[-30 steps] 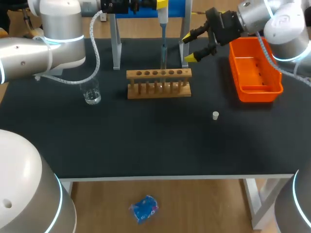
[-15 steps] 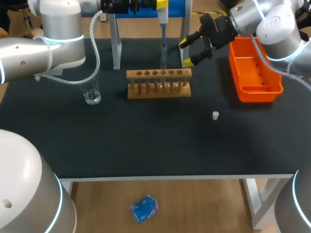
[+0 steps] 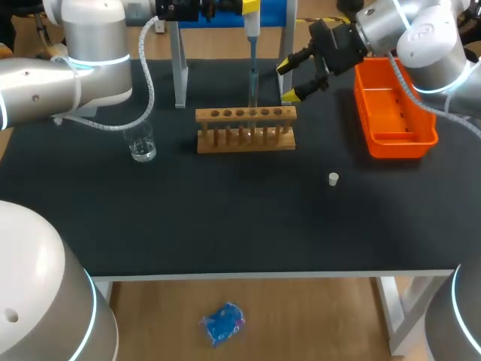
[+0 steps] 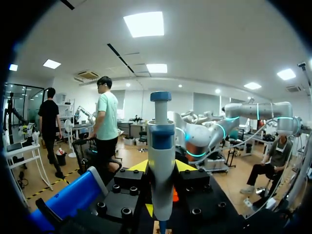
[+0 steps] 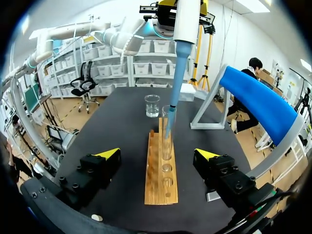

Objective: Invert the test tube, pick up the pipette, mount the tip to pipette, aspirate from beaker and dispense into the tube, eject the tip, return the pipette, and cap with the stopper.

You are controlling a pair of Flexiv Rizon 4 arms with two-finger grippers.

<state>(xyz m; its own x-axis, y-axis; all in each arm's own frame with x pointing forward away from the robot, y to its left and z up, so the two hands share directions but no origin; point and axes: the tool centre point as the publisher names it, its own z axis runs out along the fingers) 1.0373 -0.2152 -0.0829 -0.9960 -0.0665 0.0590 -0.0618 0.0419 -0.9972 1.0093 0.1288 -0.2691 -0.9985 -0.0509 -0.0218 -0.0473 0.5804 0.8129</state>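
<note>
While left gripper [image 4: 161,197] clamps the prob. light, stiff pipette [image 4: 161,156] by its body, tip in fragile glass tube [image 5: 167,139], right gripper [image 5: 157,155] hangs w/ fingers apart.

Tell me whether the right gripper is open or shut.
Open: the right gripper has its yellow-tipped fingers spread wide apart, touching nothing.

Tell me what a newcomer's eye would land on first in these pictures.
The pipette stands out first: the left pincer holds it upright over the wooden rack, its tip at a test tube standing in the rack. Next comes the right pincer, hanging open near the rack's right end with its yellow tips toward the pipette, just beside the bright orange bin.
</note>
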